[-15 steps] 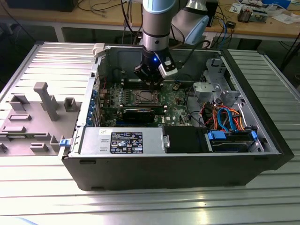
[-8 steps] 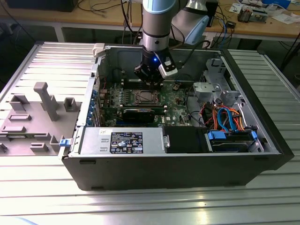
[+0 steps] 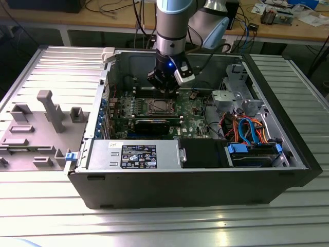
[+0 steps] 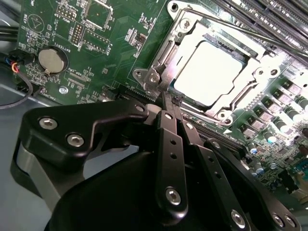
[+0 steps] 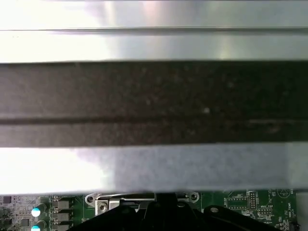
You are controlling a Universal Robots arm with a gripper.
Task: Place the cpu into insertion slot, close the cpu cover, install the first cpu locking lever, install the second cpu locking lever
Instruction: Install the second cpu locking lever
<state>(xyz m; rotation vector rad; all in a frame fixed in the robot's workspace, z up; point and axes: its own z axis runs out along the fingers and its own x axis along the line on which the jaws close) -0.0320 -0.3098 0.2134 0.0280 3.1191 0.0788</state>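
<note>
The cpu (image 4: pixel 209 72) lies silver side up in the insertion slot (image 3: pixel 157 106) on the green board. The cpu cover (image 4: pixel 166 53), a silvery frame, lies flat over it, and the chip shows through its window. A thin metal lever rod (image 4: pixel 250 31) runs along the socket's far side; I cannot tell whether it is latched. My gripper (image 4: pixel 166 103) is shut, its two black fingers pressed together with nothing between them. The tips sit at the cover's corner tab (image 4: pixel 151 79). In the exterior view the gripper (image 3: pixel 164 88) hangs just behind the socket inside the open case.
Memory slots (image 4: pixel 269 9) run beside the socket, and a coin cell (image 4: pixel 52 60) sits on the board. A long black card (image 3: pixel 151 124) lies in front of the socket. A silver power supply (image 3: pixel 133 154), a drive bay with cables (image 3: pixel 247 128) and the case walls (image 5: pixel 154 96) hem the board in.
</note>
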